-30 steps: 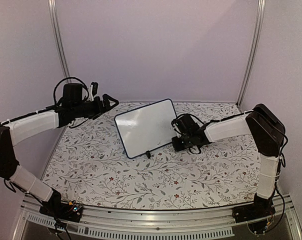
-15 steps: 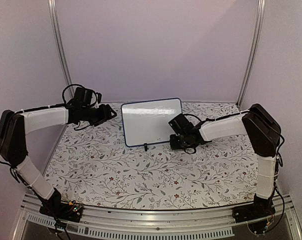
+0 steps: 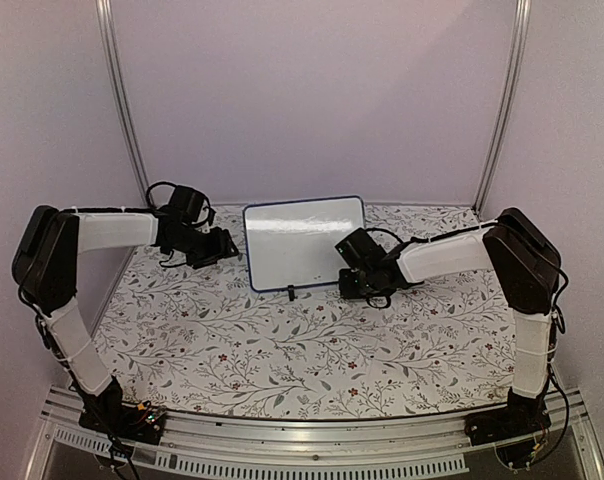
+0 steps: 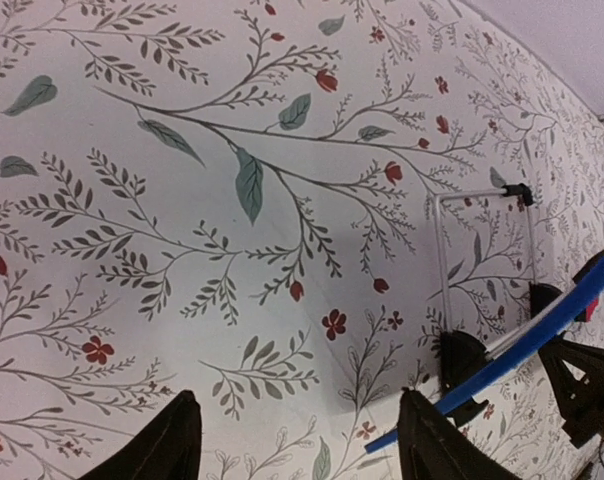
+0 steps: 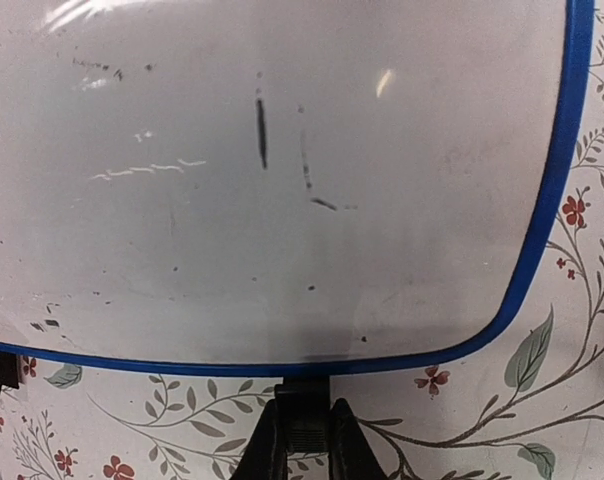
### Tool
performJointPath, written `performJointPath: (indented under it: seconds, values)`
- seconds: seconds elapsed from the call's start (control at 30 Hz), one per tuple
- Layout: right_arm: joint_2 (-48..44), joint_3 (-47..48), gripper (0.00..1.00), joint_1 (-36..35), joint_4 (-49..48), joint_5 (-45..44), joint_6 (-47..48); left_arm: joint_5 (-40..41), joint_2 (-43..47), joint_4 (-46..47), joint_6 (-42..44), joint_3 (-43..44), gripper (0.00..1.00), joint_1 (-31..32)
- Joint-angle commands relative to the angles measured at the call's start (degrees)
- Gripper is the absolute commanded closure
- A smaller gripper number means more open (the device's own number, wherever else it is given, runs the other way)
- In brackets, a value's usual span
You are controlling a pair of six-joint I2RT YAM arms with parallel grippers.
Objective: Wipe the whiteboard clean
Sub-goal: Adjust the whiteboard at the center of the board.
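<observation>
The whiteboard (image 3: 304, 243), white with a thin blue frame, stands at the back middle of the table. In the right wrist view its face (image 5: 282, 200) is mostly wiped, with a few faint dark marker streaks. My right gripper (image 3: 350, 280) is at the board's lower right edge, shut on a black foot (image 5: 302, 400) under the frame. My left gripper (image 3: 225, 246) is low beside the board's left edge, open and empty. In the left wrist view the left gripper (image 4: 302, 450) has its jaws wide apart, with the blue frame edge (image 4: 542, 330) just to the right.
The floral tablecloth (image 3: 282, 350) covers the table. A black foot (image 3: 292, 293) shows under the board's front. A thin wire stand (image 4: 482, 200) lies behind the board. Metal posts (image 3: 122, 110) and plain walls close the back.
The whiteboard has gone from tilted to squared up and standing at the back. My left arm has lowered and moved in toward the board's left edge. The right gripper stays at the board's edge.
</observation>
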State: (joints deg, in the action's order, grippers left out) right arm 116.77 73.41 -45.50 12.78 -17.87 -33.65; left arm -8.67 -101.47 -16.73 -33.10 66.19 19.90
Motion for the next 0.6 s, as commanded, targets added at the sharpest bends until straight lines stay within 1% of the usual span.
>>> performJointPath:
  seconds: [0.0,0.3,0.4,0.57]
  values:
    - [1.83,1.18,1.00,-0.16,1.17,-3.00,-2.12,-5.38,-2.05,1.18,1.81,2.08,0.34,2.65]
    - [2.06,1.89,1.00,-0.87,1.33,-3.54,-2.20,-8.10,-3.71,0.63,3.25,3.37,0.35,4.34]
    - [2.06,2.07,1.00,-0.94,1.59,-3.88,-2.12,-7.65,-3.37,0.48,3.30,3.45,0.35,4.37]
    - [2.49,2.44,1.00,-0.91,1.85,-3.97,-2.23,2.03,0.97,0.11,2.48,1.75,0.36,3.92]
